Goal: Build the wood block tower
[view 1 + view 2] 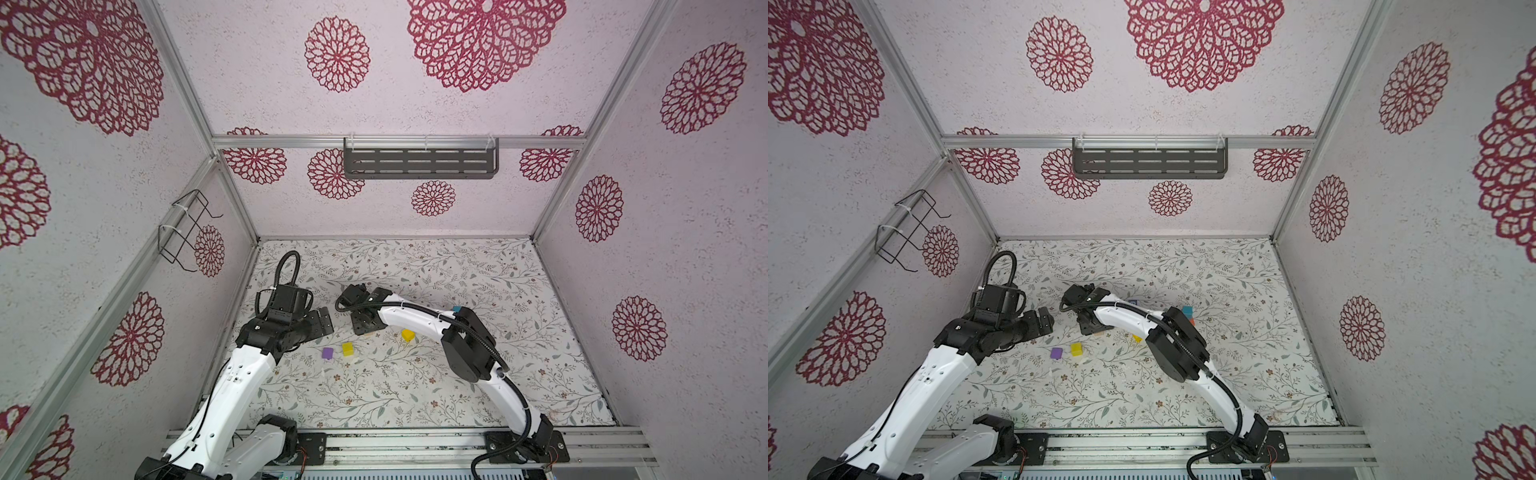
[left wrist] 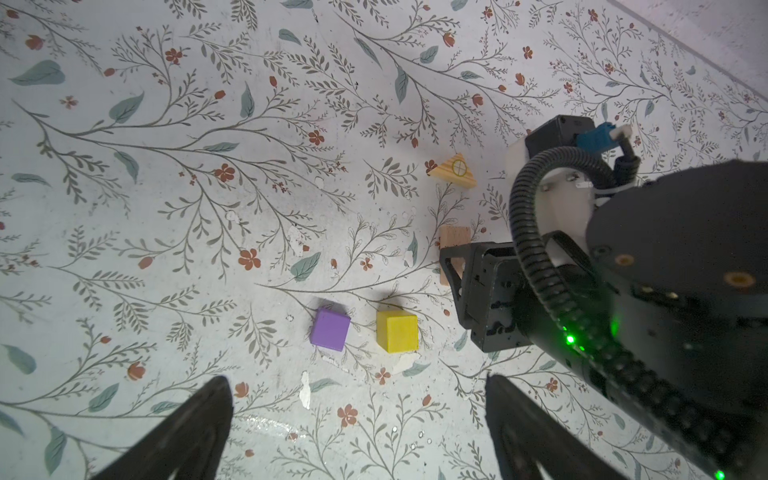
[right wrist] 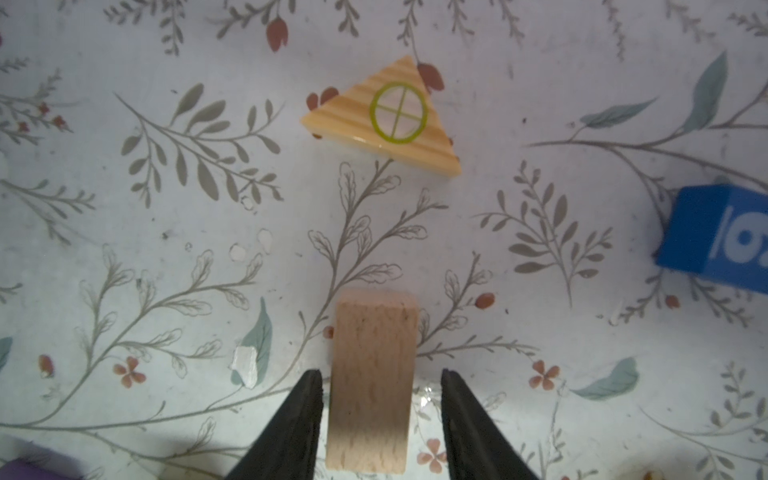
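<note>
Loose blocks lie on the floral table; no tower shows as a column. My right gripper is down at the table, open, with a tan oblong block between its fingers and a gap on each side. Beyond it lie a tan triangle and a blue cube with white marks. My left gripper hovers open and empty, with a purple cube and a yellow cube ahead of it. A teal block and an orange one peek from behind the right arm; whether they are stacked I cannot tell.
A second yellow block lies beside the right arm's forearm. The two grippers stand close together left of the middle. Patterned walls close in the table on three sides. A dark shelf hangs on the back wall.
</note>
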You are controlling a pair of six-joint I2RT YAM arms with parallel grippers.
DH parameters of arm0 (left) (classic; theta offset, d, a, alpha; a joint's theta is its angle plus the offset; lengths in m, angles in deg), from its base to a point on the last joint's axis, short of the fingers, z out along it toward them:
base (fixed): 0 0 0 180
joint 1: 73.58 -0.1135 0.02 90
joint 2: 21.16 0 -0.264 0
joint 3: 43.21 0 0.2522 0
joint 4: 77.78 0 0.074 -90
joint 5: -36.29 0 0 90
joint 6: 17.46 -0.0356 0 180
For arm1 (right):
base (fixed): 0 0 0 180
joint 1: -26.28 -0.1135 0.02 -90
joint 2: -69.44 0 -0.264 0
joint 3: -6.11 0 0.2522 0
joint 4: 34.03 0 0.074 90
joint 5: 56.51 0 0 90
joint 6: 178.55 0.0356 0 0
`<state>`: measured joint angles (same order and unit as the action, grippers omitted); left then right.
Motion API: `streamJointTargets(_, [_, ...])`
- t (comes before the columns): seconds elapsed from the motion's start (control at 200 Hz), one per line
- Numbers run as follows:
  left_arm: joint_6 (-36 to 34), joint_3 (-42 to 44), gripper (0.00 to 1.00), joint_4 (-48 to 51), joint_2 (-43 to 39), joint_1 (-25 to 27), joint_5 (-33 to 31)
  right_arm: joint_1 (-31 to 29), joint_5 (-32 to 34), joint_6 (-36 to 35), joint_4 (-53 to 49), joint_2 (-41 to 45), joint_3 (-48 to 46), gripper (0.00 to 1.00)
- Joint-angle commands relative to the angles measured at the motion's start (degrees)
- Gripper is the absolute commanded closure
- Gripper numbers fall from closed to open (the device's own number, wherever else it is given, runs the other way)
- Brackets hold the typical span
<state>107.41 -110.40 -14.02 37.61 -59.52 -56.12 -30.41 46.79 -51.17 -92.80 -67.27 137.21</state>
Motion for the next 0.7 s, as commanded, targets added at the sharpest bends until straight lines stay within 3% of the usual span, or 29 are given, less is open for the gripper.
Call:
streamJointTargets(0.0, [-0.5,0.61,0.03,-1.42,-0.84,-0.62,0.75,-0.23,0.69,0.98,-2.71,-1.27,2.93,0.54])
streamJointTargets(0.375, [-0.64,0.69,0.03,-1.31,-1.36,-0.71,-0.32,-0.09,1.0,0.25,-3.3,-0.51,3.0,0.69])
streamJointTargets(0.505, [-2.03,0.97,0.03,-2.42,-1.72,-0.45,2.61,0.03,1.04,-1.21,-4.13,1.53,3.08,0.77])
streamJointTargets(0.695, [-2.82,-0.76,0.03,-3.85,-2.27,0.3,4.24,1.16,1.69,-4.44,-7.19,6.51,3.56,0.81])
